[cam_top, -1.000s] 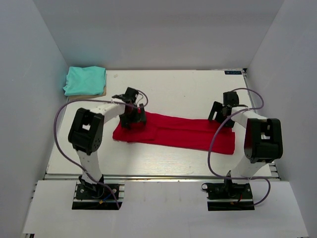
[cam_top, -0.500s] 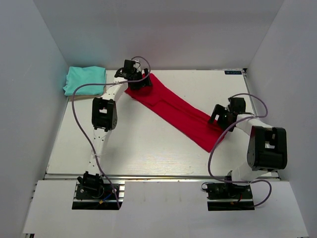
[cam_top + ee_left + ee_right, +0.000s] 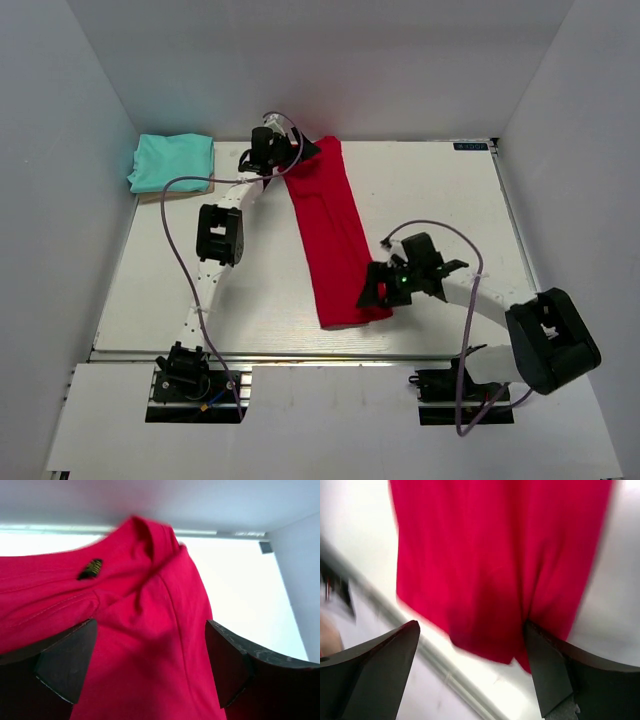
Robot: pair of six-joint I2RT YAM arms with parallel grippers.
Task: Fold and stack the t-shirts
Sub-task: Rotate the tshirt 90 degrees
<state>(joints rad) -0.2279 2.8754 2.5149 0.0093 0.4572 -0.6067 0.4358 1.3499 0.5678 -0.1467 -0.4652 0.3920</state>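
Left gripper (image 3: pixel 150 625) spread over red t-shirt (image 3: pixel 330 230), white table (image 3: pixel 440 190), grey walls (image 3: pixel 330 70)

White table (image 3: pixel 440 200), long red t-shirt (image 3: pixel 330 240) lengthwise, folded teal t-shirt (image 3: pixel 172 162) far-left corner

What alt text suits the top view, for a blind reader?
A red t-shirt lies in a long strip down a white table, the left gripper at its far end, the right gripper at its near end. A folded teal t-shirt sits far left.
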